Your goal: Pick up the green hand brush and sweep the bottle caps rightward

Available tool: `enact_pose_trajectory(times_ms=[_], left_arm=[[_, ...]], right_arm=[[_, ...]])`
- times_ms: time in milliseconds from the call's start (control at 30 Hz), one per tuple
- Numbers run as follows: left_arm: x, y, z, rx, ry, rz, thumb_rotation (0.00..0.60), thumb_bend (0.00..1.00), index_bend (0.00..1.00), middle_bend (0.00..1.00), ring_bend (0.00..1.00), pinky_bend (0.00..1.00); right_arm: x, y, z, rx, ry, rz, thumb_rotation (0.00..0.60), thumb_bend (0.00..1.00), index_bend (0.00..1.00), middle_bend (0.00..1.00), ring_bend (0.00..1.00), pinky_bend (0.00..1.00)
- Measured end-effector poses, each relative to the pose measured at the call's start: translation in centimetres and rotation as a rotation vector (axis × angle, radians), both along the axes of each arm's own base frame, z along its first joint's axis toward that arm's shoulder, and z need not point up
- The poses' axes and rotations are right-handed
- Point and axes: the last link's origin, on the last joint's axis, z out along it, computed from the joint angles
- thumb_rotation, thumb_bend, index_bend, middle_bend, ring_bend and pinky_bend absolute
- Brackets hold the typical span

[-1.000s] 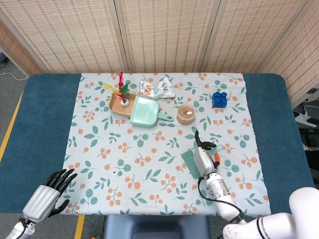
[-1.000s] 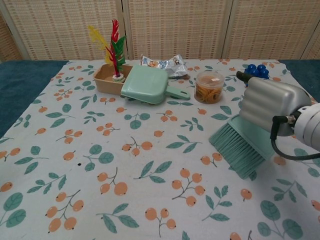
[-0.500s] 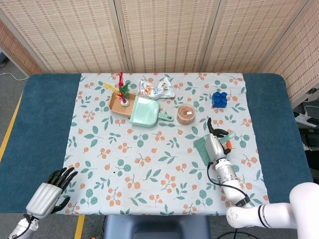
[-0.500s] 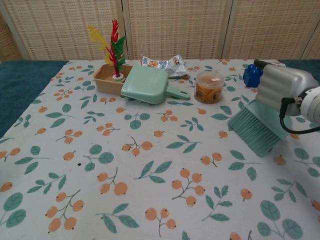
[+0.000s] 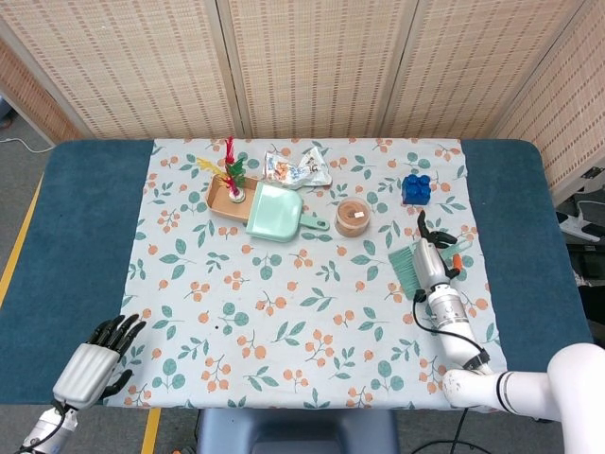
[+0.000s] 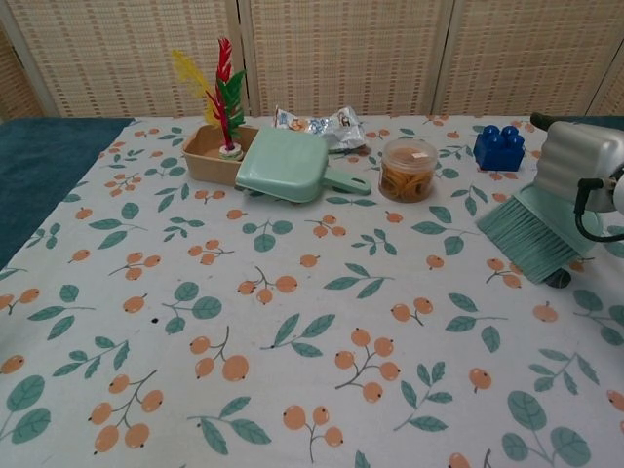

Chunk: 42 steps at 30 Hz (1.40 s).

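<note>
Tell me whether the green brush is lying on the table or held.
Held. The right robot hand grips the green brush, bristles pointing down-left onto the cloth.

We see a blue-topped table (image 5: pixel 76 236) covered across its middle by a white cloth (image 5: pixel 274 312) printed with oranges and leaves. At the far left of the cloth sit a tan tray (image 5: pixel 219 199) and a mint dustpan (image 5: pixel 274 213), overlapping. A crinkled wrapper (image 5: pixel 298 168) lies just behind. A small lidded jar (image 5: pixel 353 217) stands right of the dustpan, a blue block (image 5: pixel 416 187) further right.
</note>
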Motion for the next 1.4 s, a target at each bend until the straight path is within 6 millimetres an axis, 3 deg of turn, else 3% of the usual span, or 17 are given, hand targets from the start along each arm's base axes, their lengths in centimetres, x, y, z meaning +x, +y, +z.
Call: enact_pose_trajectory(times_ms=[333,733,900,1133,1400], left_arm=[[0.1,0.2,-0.6,-0.009,0.015,-0.002,0.6,0.36,0.0,0.0,0.0,0.13],[0.1,0.2,-1.1,-0.01,0.034,0.005,0.6,0.36,0.0,0.0,0.0,0.13],[0.1,0.2,-0.9,-0.004,0.029,0.002,0.6,0.36,0.0,0.0,0.0,0.13],[0.2,0.0,-0.7,-0.004,0.02,-0.006,0.6,0.36,0.0,0.0,0.0,0.13],[0.4,-0.1,-0.9,-0.008,0.021,-0.014,0.6,0.36,0.0,0.0,0.0,0.13]], right_arm=[[-3.5,-0.2,3.1,-0.033,0.045,-0.027,0.6,0.53,0.98,0.77,0.51,0.0],[-6.2,-1.3,4.8,-0.07,0.126,-0.031,0.6,0.53,0.98,0.77,0.51,0.0],[-5.9,-1.2,5.3,-0.088,0.01,-0.044,0.6,0.53,0.98,0.77,0.51,0.0],[-4.5,-0.2,7.6,-0.078,-0.238,-0.027,0.6,0.53,0.98,0.77,0.51,0.0],[-3.2,2.7,8.3,0.087,-0.238,0.088,0.6,0.53,0.98,0.77,0.51,0.0]])
